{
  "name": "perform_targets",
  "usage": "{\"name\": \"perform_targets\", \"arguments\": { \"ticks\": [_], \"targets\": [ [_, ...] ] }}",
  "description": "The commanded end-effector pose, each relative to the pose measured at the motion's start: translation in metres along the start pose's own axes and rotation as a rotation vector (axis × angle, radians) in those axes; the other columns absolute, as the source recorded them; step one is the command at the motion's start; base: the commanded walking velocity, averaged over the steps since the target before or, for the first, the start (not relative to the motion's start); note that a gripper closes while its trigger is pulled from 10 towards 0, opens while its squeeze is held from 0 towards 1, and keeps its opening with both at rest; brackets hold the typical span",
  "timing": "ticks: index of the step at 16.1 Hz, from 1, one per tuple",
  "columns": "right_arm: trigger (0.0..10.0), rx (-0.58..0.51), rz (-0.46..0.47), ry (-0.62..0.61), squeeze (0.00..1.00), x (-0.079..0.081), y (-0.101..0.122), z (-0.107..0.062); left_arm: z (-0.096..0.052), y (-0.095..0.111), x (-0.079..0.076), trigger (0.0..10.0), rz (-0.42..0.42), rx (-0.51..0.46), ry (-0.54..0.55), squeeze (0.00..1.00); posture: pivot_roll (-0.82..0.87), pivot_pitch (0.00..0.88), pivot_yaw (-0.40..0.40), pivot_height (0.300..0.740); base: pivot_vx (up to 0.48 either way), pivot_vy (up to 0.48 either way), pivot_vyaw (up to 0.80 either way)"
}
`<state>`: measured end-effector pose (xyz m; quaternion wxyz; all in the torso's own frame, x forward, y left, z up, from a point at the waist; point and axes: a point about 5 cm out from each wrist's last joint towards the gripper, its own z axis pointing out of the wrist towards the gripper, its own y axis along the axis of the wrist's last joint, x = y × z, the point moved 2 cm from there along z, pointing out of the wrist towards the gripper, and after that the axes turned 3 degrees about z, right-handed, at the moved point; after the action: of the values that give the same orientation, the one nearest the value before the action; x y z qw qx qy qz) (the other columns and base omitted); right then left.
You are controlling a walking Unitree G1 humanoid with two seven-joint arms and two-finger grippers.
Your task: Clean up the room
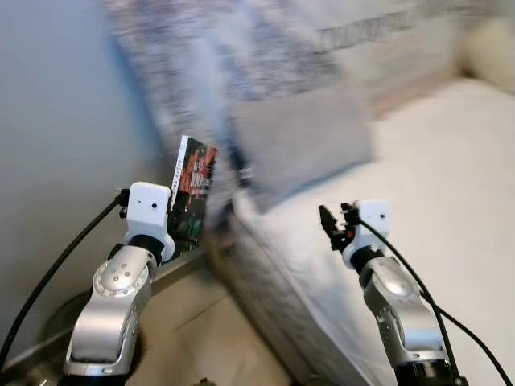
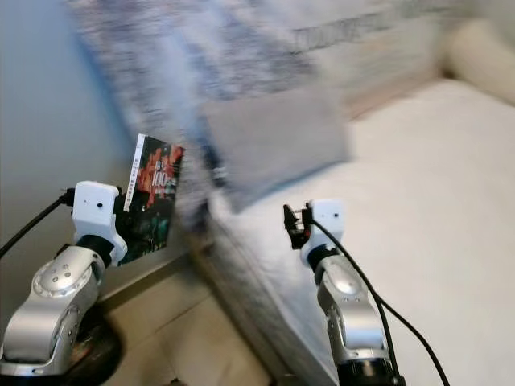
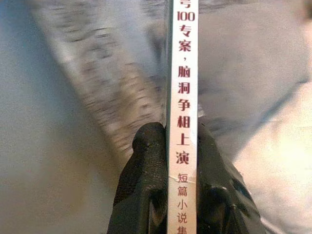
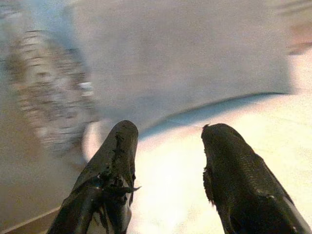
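Observation:
My left gripper (image 1: 183, 211) is shut on a thin book (image 1: 194, 191) with a dark red cover and a white spine, held upright beside the bed's near corner. In the left wrist view the white spine (image 3: 181, 97) with red characters runs between the two black fingers (image 3: 141, 175). My right gripper (image 1: 326, 220) hovers open over the white mattress (image 1: 418, 185), with nothing between its fingers (image 4: 117, 161). A grey pillow (image 1: 299, 137) lies at the head of the bed, just beyond both grippers.
A patterned grey headboard or blanket (image 1: 217, 56) rises behind the pillow. A pale wall (image 1: 56, 121) stands on the left, with tan floor (image 1: 201, 330) below between it and the bed's side. A cream cushion (image 1: 492, 48) lies far right. The views are blurred.

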<state>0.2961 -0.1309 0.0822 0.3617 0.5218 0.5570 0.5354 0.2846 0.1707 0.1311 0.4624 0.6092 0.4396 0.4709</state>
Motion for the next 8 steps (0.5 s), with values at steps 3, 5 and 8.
{"name": "perform_targets", "arguments": {
  "ticks": [3,5,8],
  "targets": [
    [10.0,0.009,-0.002,-0.004,0.00,0.0047,-0.0007,-0.0002,0.0034,0.0077,0.0047,10.0,0.003,-0.031,0.009,0.00,0.08,0.000,0.048,0.740,0.000,0.000,-0.80],
    [10.0,0.025,-0.008,-0.009,0.00,0.0064,-0.0022,0.0016,0.0056,0.0090,0.0048,10.0,0.006,-0.031,0.015,0.00,0.09,0.000,0.042,0.740,0.000,0.000,-0.80],
    [10.0,0.038,-0.009,-0.024,0.00,0.0023,-0.0044,-0.0009,0.0054,0.0086,0.0024,10.0,0.011,-0.033,0.019,0.00,0.09,0.000,0.028,0.740,0.000,0.000,-0.80]
  ]
}}
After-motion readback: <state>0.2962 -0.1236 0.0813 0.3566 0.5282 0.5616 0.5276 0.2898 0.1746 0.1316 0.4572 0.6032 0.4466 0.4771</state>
